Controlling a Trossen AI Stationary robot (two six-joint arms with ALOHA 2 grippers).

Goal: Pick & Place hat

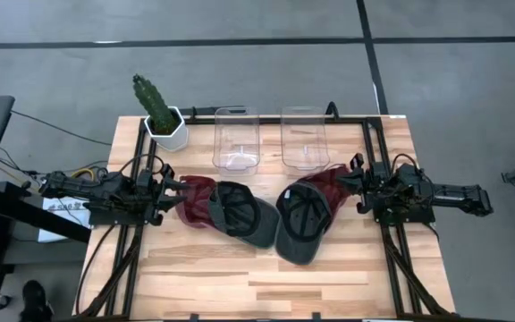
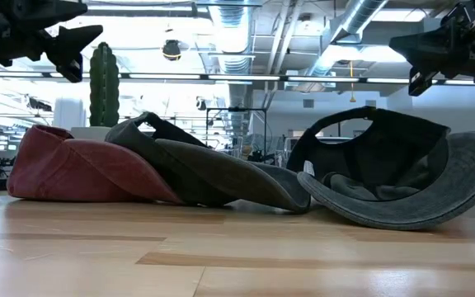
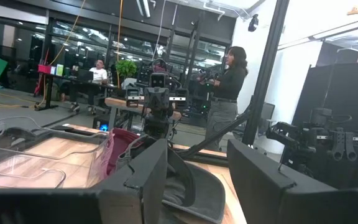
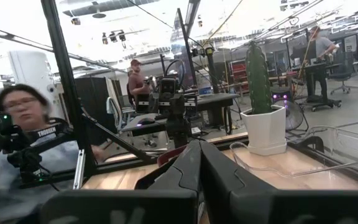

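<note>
Apparently no pick has begun: maroon and dark hats lie overlapping on the desk [image 1: 266, 282], the left hats [image 1: 226, 207] just in front of the left tool [image 1: 179, 187] and the right hats [image 1: 307, 215] beside the right tool [image 1: 345, 183], with two clear bins [image 1: 236, 139] behind them. The left tool's fingers stand apart, released, and hold nothing; the right tool's fingers look pressed together, also empty. Next, I judge, one tool must drop to a crown edge, pinch the cloth and carry it to a bin

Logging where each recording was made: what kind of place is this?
Probably a robotics lab or workshop: exposed ceiling ducts, another robot arm on a bench beyond the table, and people at workstations.
</note>
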